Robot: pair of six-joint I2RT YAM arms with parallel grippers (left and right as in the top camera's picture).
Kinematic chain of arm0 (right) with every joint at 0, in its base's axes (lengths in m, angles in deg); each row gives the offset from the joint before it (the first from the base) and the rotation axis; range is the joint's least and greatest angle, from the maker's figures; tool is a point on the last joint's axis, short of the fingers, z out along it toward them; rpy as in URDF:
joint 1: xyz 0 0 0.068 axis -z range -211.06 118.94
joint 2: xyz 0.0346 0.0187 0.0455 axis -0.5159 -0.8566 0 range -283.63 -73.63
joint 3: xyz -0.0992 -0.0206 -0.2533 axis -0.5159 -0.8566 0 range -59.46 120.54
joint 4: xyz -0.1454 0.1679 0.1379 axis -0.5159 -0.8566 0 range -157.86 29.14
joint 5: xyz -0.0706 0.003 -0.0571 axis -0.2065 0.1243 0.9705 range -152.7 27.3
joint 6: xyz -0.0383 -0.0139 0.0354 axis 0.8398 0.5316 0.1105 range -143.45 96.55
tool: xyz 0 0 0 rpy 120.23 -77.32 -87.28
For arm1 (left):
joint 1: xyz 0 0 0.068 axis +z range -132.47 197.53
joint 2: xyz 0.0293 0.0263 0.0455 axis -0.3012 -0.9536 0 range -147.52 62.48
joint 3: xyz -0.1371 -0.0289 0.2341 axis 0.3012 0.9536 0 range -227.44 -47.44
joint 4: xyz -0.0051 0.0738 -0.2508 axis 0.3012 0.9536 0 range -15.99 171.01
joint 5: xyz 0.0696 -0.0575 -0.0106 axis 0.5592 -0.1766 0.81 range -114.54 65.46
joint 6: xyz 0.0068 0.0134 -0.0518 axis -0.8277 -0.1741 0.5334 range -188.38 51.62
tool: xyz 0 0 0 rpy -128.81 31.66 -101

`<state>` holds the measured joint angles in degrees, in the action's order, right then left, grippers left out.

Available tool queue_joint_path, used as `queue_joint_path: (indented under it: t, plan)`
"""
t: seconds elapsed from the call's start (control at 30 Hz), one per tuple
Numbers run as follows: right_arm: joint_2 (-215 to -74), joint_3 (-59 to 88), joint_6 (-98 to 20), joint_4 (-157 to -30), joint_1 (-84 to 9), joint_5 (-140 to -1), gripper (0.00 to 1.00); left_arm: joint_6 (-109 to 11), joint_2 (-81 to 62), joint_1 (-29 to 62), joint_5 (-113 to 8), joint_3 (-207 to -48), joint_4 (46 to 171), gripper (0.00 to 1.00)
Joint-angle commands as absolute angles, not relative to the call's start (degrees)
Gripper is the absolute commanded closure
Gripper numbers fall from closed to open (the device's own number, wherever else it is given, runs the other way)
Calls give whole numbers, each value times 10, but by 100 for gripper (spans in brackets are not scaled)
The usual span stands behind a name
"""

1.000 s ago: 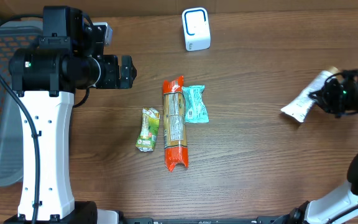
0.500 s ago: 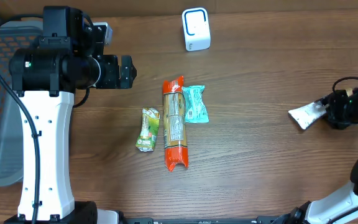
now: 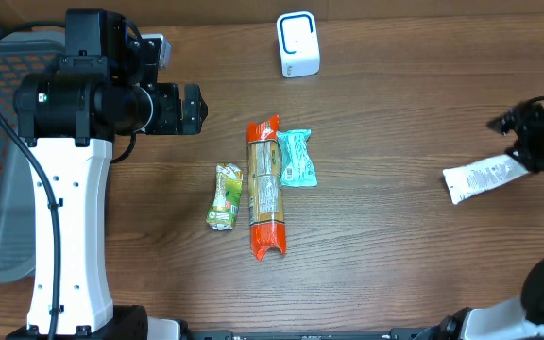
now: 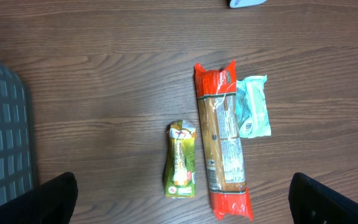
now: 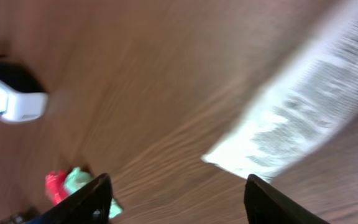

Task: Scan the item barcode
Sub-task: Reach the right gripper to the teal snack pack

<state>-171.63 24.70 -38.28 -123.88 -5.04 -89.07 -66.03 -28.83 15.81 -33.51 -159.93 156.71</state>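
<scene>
Right gripper (image 3: 535,137) fingers spread, empty, near flat white printed tube (image 3: 484,178) lying on brown wooden table (image 3: 395,236); left gripper (image 3: 192,109) wide apart, empty.

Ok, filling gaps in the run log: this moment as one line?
left gripper open, empty | right gripper open, empty | white packet lying on table, unheld | scanner at back edge

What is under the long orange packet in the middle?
The wooden table and two smaller packets show around the orange packet. Whatever lies right beneath it is covered.
</scene>
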Motion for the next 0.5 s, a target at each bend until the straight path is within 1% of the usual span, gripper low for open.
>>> queue_joint_path:
  t: [0.0,0.07,0.17,0.33,0.47]
  plan:
    - [-1694,261,-348,-1236,-105,-915,30,-673,-288,160,-333,-1599,1565,0]
    - [-1700,261,-330,-1217,-160,-929,32,-673,-288,160,-333,-1599,1565,1]
    - [-1715,261,-319,-1173,-250,-928,32,-673,-288,160,-333,-1599,1565,0]
    - [-1767,261,-319,-1046,-400,-914,33,-673,-288,160,-333,-1599,1565,0]
    - [-1828,261,-323,-966,-469,-898,40,-673,-288,160,-333,-1599,1565,0]
